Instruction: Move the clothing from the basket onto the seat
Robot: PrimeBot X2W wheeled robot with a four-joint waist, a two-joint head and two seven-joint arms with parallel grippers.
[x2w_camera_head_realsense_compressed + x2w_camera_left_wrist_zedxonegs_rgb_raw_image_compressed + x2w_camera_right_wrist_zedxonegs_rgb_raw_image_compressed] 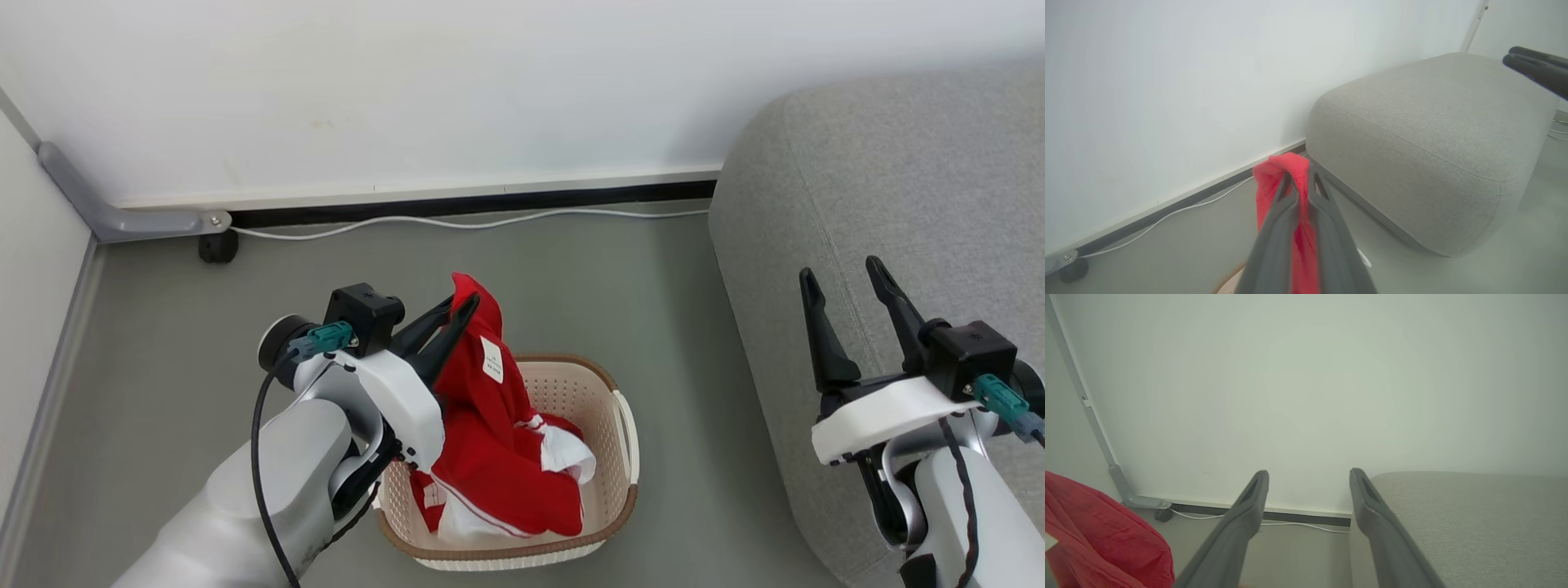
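My left gripper is shut on a fold of the red clothing, lifted above the basket. The garment hangs from the fingers down into the cream basket, a small white tag showing on it. More red and white cloth lies bunched on the basket floor. In the left wrist view the fingers pinch red clothing with the grey seat beyond them. My right gripper stands open and empty over the seat, its fingers pointing level toward the wall. The right wrist view shows that gripper open, red clothing at lower left and the seat at right.
The basket stands on a grey floor between a white wall and the seat. A white cable runs along the dark skirting. A grey metal bracket with a small black foot sits in the left corner.
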